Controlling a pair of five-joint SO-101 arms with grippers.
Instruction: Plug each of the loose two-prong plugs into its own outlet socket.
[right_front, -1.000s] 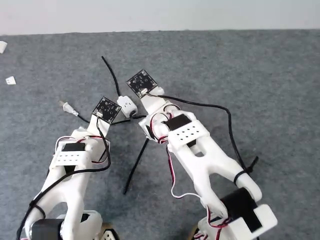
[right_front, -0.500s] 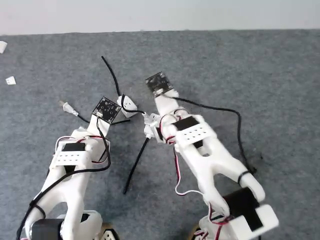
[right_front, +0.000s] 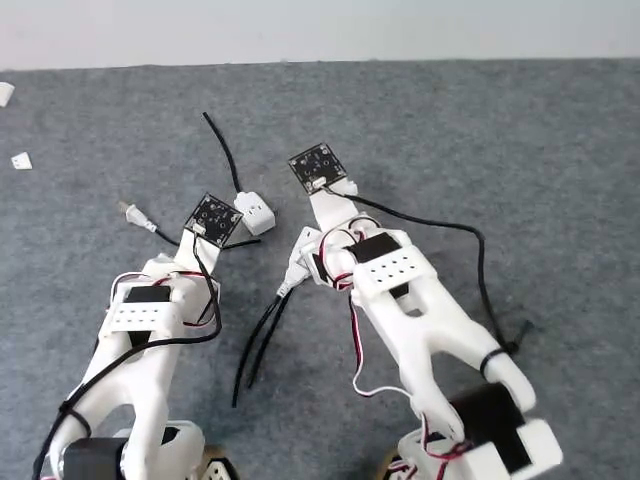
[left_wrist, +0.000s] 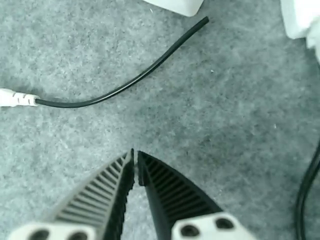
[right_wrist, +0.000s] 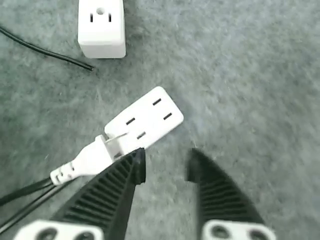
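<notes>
Two grippers: your left gripper is pinched together on nothing over bare grey table. Your right gripper is spread apart and empty, one fingertip right at the edge of the outlet block.

Loose plug: the white two-prong plug lies out toward the table's left edge, well apart from both grippers. Its black cable curves back past the left arm.

Cube outlet: the little cube outlet sits between the two arm tips, on the far-edge side, with nothing in its socket.

Block: a second plug sits at one end of the outlet block and looks unseated to me. Its black cords trail toward the near edge.

Risk 1: neither outlet is fixed down, so if you push a plug in with nothing bracing it, I'd expect it to skate away.

Risk 2: the loose plug lies flat, so a low pinch could catch the cable instead of the body and leave the prongs pointing anywhere.

Risk 3: the trailing cords could drag the block when you shift it, or pull that second plug away.

Hard to see: the prongs are too small in the high view to tell which way they face. The left wrist view cuts the plug off at its edge.
</notes>
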